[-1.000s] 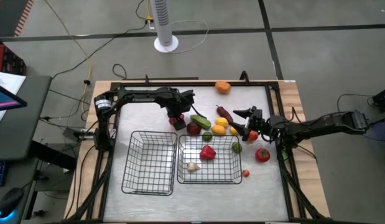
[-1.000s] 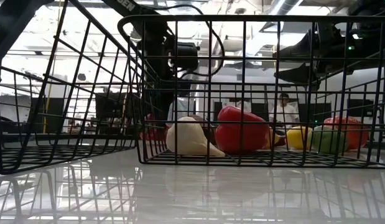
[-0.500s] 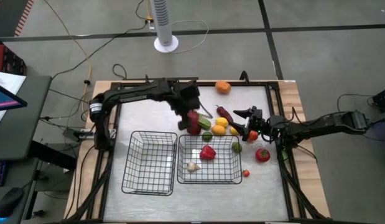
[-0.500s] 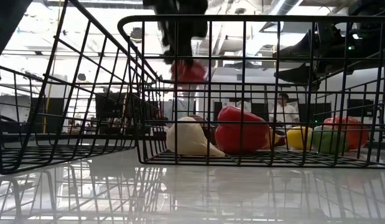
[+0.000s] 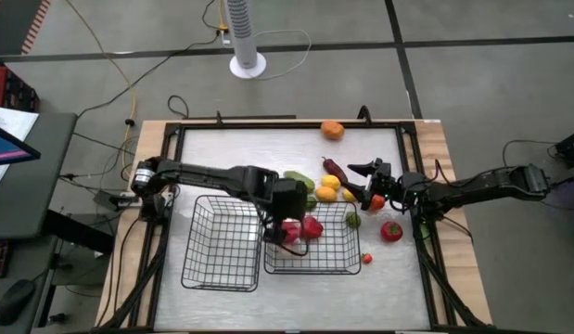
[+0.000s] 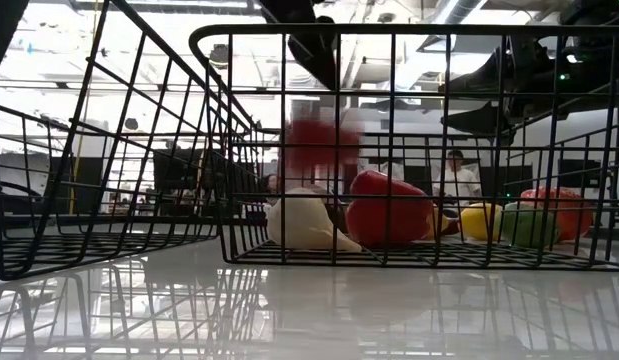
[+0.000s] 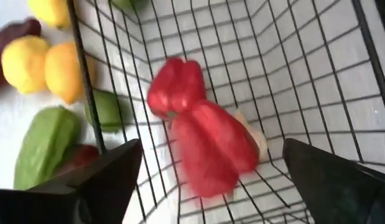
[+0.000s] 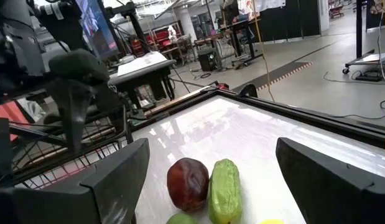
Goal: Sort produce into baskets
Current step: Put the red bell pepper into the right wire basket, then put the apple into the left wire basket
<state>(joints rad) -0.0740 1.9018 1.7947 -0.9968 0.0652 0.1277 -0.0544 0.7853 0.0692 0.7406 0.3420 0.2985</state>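
My left gripper [image 5: 285, 213] hangs open over the right basket [image 5: 335, 264], its fingers [image 7: 111, 177] spread wide. Below them a red piece of produce [image 7: 204, 149] is in mid-air inside that basket, blurred in the low view [image 6: 319, 145]. On the basket floor lie a red pepper [image 5: 312, 225] and a white garlic bulb [image 6: 304, 222]. The left basket [image 5: 222, 243] stands beside it. My right gripper [image 5: 361, 181] waits open and level at the table's right, beside loose produce: lemons [image 5: 327, 188], green pieces [image 5: 300, 180], a dark purple one [image 5: 333, 169].
An orange [image 5: 333, 130] lies near the far edge. A red tomato [image 5: 390, 231], a green piece [image 5: 352, 220] and a small red piece [image 5: 366, 258] lie right of the right basket. A black frame [image 5: 175, 139] rims the table. Bare tabletop shows at the far left.
My left gripper has lifted a red piece from the far-left side of the produce pile and carried it up and toward the near edge, over the right basket. It has let go, and the piece is dropping into the basket. My right arm has kept still.
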